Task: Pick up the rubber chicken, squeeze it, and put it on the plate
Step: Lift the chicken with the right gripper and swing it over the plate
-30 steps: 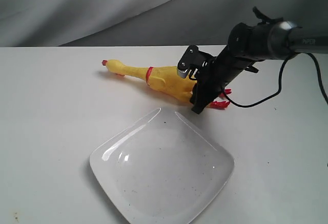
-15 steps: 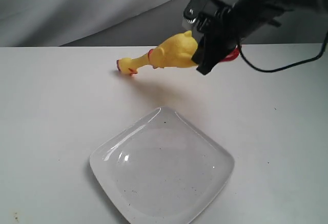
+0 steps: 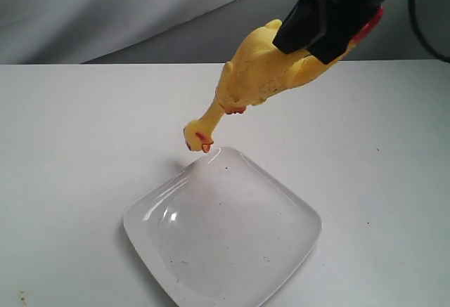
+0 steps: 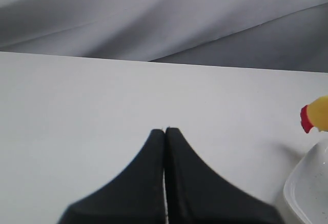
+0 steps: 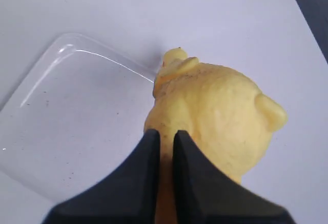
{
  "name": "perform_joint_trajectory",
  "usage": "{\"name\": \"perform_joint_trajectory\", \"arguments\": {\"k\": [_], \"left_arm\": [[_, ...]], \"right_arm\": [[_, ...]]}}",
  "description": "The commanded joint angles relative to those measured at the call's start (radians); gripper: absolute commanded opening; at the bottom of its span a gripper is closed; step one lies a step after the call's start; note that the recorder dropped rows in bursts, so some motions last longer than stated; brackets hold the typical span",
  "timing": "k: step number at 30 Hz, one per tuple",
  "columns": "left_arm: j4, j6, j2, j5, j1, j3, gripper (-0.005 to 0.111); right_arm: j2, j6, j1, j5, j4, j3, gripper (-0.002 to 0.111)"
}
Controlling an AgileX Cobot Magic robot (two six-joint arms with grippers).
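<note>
The yellow rubber chicken (image 3: 264, 68) hangs in the air, head down, its red-combed head just above the far corner of the white square plate (image 3: 232, 279). My right gripper (image 5: 166, 134) is shut on the chicken's (image 5: 215, 116) rear body, and its fingers (image 5: 148, 157) pinch a fold of rubber. In the exterior view the black right arm (image 3: 337, 5) covers the chicken's legs. The plate (image 5: 66, 116) lies under the chicken. My left gripper (image 4: 165, 130) is shut and holds nothing; it hovers over bare table, with the chicken's head (image 4: 315, 117) and the plate's rim (image 4: 307, 193) to one side.
The white table (image 3: 70, 145) stretches all round the plate. A grey cloth backdrop (image 3: 105, 12) hangs behind the table's far edge. A black cable (image 3: 422, 19) trails from the right arm.
The right gripper lifted the chicken off the table and swung it up and toward the plate. The chicken's head has risen from lying on the table to dangling over the plate's far corner.
</note>
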Motion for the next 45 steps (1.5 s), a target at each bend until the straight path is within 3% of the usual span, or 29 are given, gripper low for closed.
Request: {"name": "perform_joint_trajectory", "arguments": {"k": [1,10,22,24,29,34,39,41,45], "left_arm": [[-0.007,-0.002,-0.003,-0.005,0.001,0.005,0.0],[-0.007,-0.002,-0.003,-0.005,0.001,0.005,0.0],[-0.007,-0.002,-0.003,-0.005,0.001,0.005,0.0],[0.046,0.007,-0.003,-0.072,0.001,0.005,0.0],[0.045,0.004,-0.003,-0.402,0.001,0.005,0.0],[0.045,-0.009,-0.003,-0.581,0.001,0.005,0.0],[0.053,-0.194,-0.003,-0.697,0.001,0.005,0.0],[0.104,-0.378,-0.003,-0.655,0.001,0.005,0.0],[0.214,-0.542,-0.003,-0.569,0.001,0.005,0.0]], "right_arm": [[-0.111,0.059,0.078,0.031,-0.016,-0.006,0.0],[-0.17,0.126,0.175,0.064,-0.026,-0.006,0.0],[-0.17,0.125,0.184,0.064,-0.023,0.077,0.0],[-0.17,0.125,0.184,0.064,-0.023,0.077,0.0],[-0.17,0.123,0.184,0.064,-0.015,0.077,0.0],[-0.172,0.121,0.184,0.064,0.026,0.077,0.0],[-0.176,0.114,0.184,0.064,0.032,0.077,0.0],[-0.178,0.104,0.184,0.064,0.041,0.077,0.0],[-0.18,0.104,0.184,0.064,0.043,0.077,0.0]]}}
